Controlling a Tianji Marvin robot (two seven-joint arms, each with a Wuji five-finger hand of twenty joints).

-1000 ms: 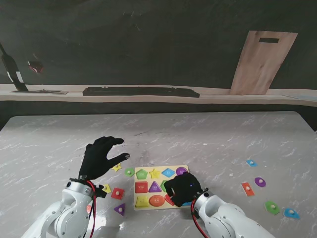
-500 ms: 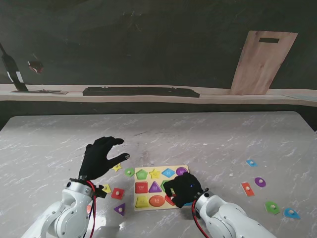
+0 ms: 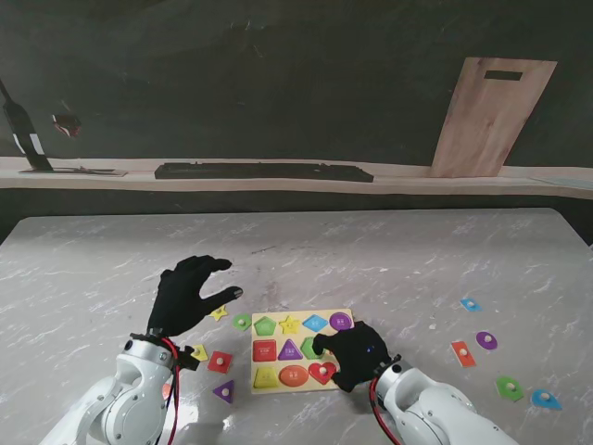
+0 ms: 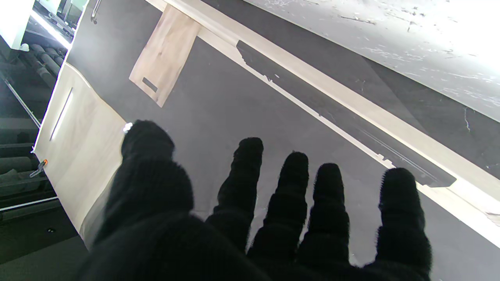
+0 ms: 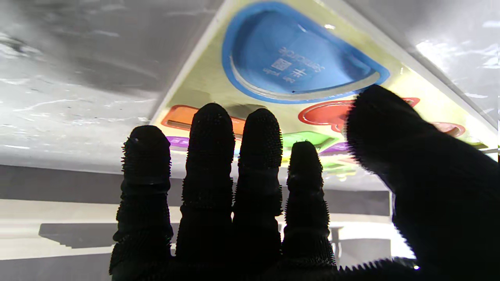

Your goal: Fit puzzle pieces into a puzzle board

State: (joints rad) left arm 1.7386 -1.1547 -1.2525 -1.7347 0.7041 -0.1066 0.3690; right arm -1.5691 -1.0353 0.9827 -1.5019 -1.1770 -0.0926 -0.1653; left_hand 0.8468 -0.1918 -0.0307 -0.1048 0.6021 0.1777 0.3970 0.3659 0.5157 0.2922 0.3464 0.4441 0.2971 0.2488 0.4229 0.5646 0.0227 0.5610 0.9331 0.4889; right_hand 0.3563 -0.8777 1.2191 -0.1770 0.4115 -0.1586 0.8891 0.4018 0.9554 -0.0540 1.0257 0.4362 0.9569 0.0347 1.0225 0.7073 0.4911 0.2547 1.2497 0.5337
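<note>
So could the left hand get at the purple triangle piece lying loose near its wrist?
Probably yes: the left hand is open and holds nothing, and the purple triangle lies uncovered beside its forearm, though it would have to draw back.

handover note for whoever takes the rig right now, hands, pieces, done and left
Left hand: open, empty, raised left of the board.
Right hand: partly open, empty, over the board's near right corner.
Done: red heart sits in its slot on the near row.
Left: the blue semicircle slot is empty. Loose pieces lie left of the board, such as the red one and purple triangle, and far right, such as the purple one.
</note>
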